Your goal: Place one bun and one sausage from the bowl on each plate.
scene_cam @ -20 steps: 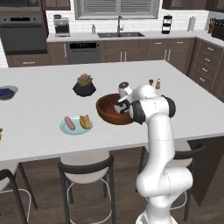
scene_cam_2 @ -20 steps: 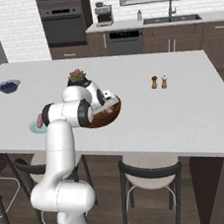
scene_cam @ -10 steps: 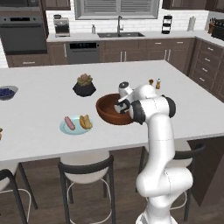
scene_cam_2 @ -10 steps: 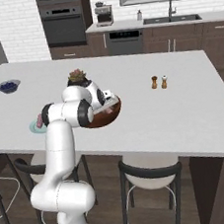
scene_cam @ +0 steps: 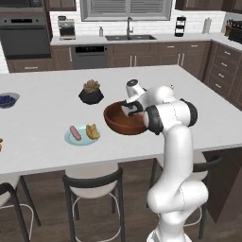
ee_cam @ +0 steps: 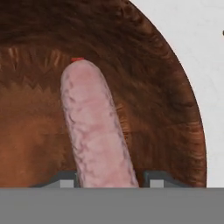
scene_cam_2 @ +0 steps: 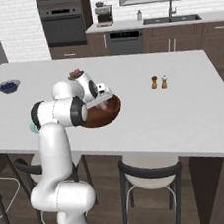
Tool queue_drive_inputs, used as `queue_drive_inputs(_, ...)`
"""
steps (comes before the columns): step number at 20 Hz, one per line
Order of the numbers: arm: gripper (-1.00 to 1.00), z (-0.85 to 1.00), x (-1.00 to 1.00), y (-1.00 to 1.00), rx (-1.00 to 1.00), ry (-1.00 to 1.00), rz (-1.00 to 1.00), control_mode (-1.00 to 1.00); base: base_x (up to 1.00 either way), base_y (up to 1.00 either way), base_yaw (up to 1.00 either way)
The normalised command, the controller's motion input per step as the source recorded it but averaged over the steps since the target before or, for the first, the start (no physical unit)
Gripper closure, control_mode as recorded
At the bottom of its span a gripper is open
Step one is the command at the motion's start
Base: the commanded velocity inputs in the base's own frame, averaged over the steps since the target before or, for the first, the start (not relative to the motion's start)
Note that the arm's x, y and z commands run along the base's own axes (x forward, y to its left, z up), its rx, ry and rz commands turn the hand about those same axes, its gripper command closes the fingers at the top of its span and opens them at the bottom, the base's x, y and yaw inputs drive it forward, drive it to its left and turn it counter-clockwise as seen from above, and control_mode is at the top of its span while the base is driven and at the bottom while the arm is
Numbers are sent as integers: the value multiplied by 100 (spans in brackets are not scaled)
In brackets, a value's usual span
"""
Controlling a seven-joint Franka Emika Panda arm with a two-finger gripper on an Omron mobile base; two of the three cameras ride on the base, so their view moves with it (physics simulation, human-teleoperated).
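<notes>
step: lift sausage | place: wooden bowl, frame centre | jaws: partly closed either side of sausage – seemingly gripped | advice: rise straight, clear the rim – then toward a plate

The bowl — deep, round, dark reddish-brown wood — sits upright on the white counter; a pale pink sausage lies inside it. Well to its left rests the light-blue plate, flat, carrying one sausage and one bun side by side
</notes>
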Motion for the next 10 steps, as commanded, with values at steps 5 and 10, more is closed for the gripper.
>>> queue_drive_inputs(5,100,38,-70,9,13,0,-17,-100,0,0,0)
queue_drive_inputs(10,100,30,-97,0,21,0,-26,-100,0,0,0)
